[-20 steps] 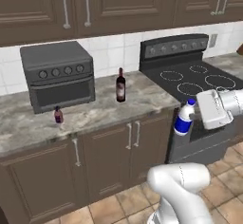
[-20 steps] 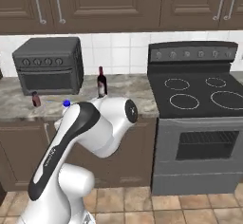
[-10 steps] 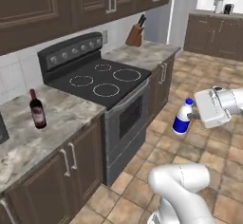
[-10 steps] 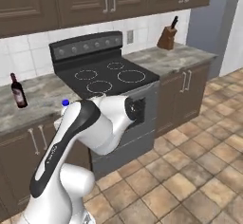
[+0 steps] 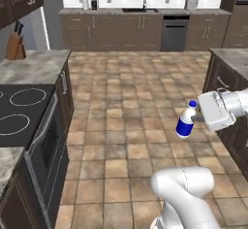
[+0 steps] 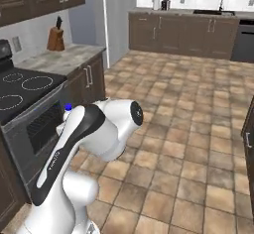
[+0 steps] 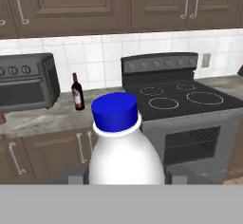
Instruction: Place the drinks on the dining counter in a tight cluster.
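The pincer (image 5: 196, 119) gripped the white bottle (image 5: 185, 121), jaws closed on its body, carrying it in the air over the tiled floor (image 5: 131, 102). Judged by looks, the bottle was rigid, smooth and fairly light, so a hold around the body below the blue cap (image 7: 114, 111) suited it. In the hand view the wine bottle (image 7: 77, 93) stood at ten o'clock of the cap, on the counter (image 7: 52, 116) beside the toaster oven (image 7: 26, 80), left of the stove (image 7: 178, 95). The left base view showed the bottle's blue label; the right base view showed just its cap (image 6: 68, 107) behind the arm.
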Robot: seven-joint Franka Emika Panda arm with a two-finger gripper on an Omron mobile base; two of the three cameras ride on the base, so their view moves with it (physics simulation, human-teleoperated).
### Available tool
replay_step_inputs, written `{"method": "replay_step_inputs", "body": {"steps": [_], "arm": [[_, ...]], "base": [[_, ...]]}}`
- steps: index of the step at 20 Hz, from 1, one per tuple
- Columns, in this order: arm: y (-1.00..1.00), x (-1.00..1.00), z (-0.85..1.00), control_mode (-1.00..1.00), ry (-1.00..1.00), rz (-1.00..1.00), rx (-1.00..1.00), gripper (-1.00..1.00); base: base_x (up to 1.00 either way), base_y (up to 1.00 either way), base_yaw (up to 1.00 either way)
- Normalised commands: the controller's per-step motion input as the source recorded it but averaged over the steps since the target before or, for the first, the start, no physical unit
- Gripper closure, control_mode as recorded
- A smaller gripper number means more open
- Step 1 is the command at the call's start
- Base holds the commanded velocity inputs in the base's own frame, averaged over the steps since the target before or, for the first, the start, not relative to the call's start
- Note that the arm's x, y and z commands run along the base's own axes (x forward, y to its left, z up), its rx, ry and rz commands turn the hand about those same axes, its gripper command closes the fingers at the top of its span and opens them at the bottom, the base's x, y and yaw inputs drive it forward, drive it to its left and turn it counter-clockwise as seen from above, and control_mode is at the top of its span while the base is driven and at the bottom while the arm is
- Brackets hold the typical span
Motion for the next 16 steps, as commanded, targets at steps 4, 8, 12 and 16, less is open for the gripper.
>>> {"method": "replay_step_inputs", "body": {"steps": [4, 8, 12, 16], "arm": [[0.00, 0.00, 0.00, 1.00, 0.00, 0.00, 0.00, 1.00], [0.00, 0.00, 0.00, 1.00, 0.00, 0.00, 0.00, 1.00], [0.00, 0.00, 0.00, 1.00, 0.00, 0.00, 0.00, 1.00], [0.00, 0.00, 0.00, 1.00, 0.00, 0.00, 0.00, 1.00]], "base": [[0.00, 0.04, -0.94], [0.00, 0.07, -0.94], [0.00, 0.06, -0.95], [0.00, 0.03, -0.96]]}}
